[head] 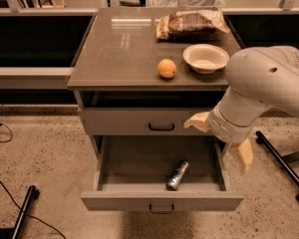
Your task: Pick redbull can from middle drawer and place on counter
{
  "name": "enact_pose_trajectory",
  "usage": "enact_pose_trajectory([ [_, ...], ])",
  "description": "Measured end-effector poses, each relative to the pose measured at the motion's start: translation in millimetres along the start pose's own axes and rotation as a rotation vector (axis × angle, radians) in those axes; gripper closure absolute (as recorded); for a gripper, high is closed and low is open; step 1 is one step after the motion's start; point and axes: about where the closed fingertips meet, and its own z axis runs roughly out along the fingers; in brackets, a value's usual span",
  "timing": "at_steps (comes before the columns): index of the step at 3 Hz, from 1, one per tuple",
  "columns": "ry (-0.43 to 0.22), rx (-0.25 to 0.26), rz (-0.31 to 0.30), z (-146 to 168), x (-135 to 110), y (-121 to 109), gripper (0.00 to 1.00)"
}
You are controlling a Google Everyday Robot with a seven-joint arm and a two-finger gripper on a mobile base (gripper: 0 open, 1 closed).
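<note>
One drawer [134, 166] stands pulled out at the near side of the cabinet, its flat front and small loop handle [161, 208] closest to the camera. The can [177, 175] lies on its side on the drawer's grey floor, right of the middle and close to the front wall, set at a slant with one shiny end toward the front. Nothing else lies in the drawer and nothing covers the can. On the speckled floor a black stand leg [23, 212] and a thin cable [5, 190] sit at the lower left, and another black leg [283, 163] runs off to the right. The gripper [216, 148] hangs over the drawer's right wall, above and to the right of the can and clear of it; its two pale fingers [197, 121] are spread wide and carry nothing. One finger shows in front of the shut upper drawer, right of its black handle [161, 127]; the other points down outside the open drawer. The bulky white arm [269, 83] comes in from the right and hides the cabinet's right edge. Farther back, the tabletop [114, 54] bears an orange [166, 68] near its front edge, a white bowl [206, 58] just right of that, and a crinkled snack bag [189, 23] at the rear.
</note>
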Motion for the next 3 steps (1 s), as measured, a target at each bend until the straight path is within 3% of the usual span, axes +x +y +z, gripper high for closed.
enact_pose_trajectory([
  [1, -0.048, 0.05, -0.108, 62, 37, -8, 0.0],
  [2, -0.069, 0.036, -0.246, 142, 66, 1, 0.0],
  [3, -0.07, 0.036, -0.246, 142, 66, 1, 0.0],
])
